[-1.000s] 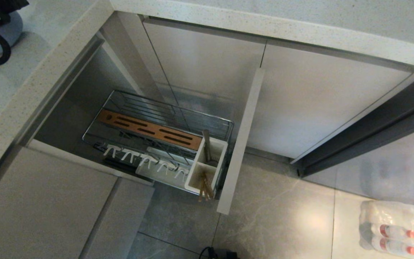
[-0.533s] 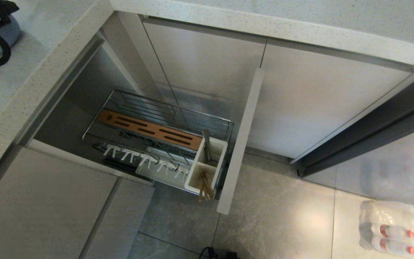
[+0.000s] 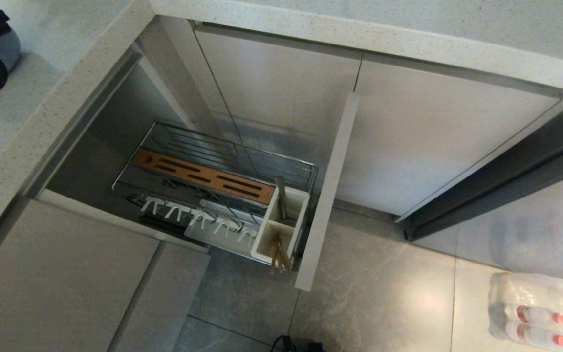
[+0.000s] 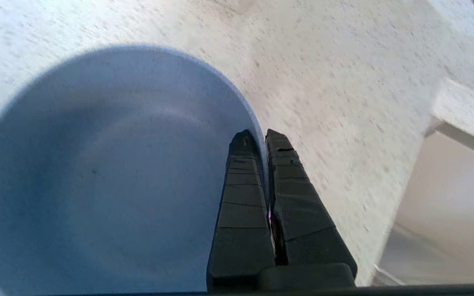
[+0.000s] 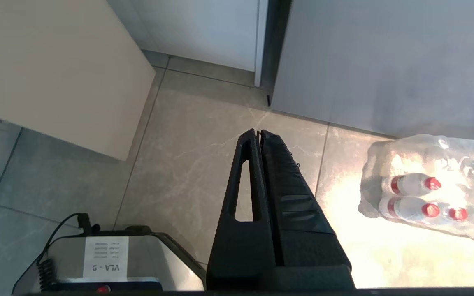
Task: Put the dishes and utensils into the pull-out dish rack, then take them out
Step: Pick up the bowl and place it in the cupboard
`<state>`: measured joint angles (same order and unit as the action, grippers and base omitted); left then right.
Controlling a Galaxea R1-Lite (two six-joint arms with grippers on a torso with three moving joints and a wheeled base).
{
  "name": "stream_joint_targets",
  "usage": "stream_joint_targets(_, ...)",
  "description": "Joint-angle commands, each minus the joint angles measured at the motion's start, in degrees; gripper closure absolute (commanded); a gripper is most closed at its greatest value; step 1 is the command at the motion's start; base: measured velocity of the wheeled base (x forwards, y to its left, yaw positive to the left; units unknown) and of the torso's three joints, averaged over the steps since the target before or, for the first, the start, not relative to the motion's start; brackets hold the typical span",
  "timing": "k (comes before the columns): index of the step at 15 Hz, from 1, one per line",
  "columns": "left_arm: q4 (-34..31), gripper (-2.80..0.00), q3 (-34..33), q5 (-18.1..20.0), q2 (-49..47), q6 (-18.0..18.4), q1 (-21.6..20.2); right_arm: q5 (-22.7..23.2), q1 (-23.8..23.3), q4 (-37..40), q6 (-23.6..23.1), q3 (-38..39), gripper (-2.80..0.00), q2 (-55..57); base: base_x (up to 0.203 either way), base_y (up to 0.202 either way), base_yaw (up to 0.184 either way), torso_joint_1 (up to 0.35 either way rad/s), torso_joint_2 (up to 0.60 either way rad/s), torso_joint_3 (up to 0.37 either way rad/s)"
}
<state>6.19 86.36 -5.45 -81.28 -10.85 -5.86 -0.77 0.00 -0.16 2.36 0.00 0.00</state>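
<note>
Since a second ago the left gripper point(image 4: 260, 137) has shifted toward nine o'clock and pinched shut on the blue-grey bowl point(image 4: 109, 172), upright on the countertop point(image 4: 344, 82). Chopsticks point(image 3: 278, 256) stand in the rack's point(image 3: 223, 161) caddy point(image 3: 281, 222), tips toward six o'clock. Right gripper point(image 5: 259, 133) hangs shut above the floor point(image 5: 191, 156).

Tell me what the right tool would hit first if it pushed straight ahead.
Most likely the tiled floor: the shut right tool points down at bare tile, with nothing visibly between, though depth is hard to judge.

left hand point(image 4: 261, 137) clamped, right hand point(image 5: 258, 133) closed, parked
</note>
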Motion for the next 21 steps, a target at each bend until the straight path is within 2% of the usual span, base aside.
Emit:
stream_joint_targets(1,-0.1,0.00,-1.0,1.3,2.0,0.0,-0.1,0.0,0.0,0.0,0.0,0.0,0.00,0.1,0.000,0.000,0.000,0.000,0.00,0.000)
stream_joint_targets(3,-0.4,0.00,-1.8,1.9,3.8,0.6,0.1,0.0,0.0,0.0,0.0,0.0,0.00,0.0,0.000,0.000,0.000,0.000,0.00,0.000)
stream_joint_targets(5,-0.3,0.00,-2.0,2.4,5.5,4.8,1.0,0.0,0.0,0.0,0.0,0.0,0.00,0.1,0.000,0.000,0.000,0.000,0.00,0.000)
stream_joint_targets(9,0.6,0.00,-2.8,2.3,12.0,4.8,5.6,0.0,0.0,0.0,0.0,0.0,0.00,0.1,0.000,0.000,0.000,0.000,0.00,0.000)
stream_joint_targets(13,0.3,0.00,-5.4,2.6,19.6,-1.2,15.0,0.0,0.0,0.0,0.0,0.0,0.00,0.1,0.000,0.000,0.000,0.000,0.00,0.000)
stream_joint_targets(16,8.2,0.00,-9.9,2.9,21.7,-5.3,18.5,0.0,0.0,0.0,0.0,0.0,0.00,0.1,0.000,0.000,0.000,0.000,0.00,0.000)
stream_joint_targets(17,11.6,0.00,-11.3,4.7,22.0,-7.0,19.8,0.0,0.0,0.0,0.0,0.0,0.00,0.1,0.000,0.000,0.000,0.000,0.00,0.000)
stream_joint_targets(19,12.2,0.00,-11.3,6.5,22.2,-11.8,23.8,0.0,0.0,0.0,0.0,0.0,0.00,0.1,0.000,0.000,0.000,0.000,0.00,0.000)
stream_joint_targets(21,12.4,0.00,-12.1,4.7,22.6,-16.0,30.0,0.0,0.0,0.0,0.0,0.0,0.00,0.1,0.000,0.000,0.000,0.000,0.00,0.000)
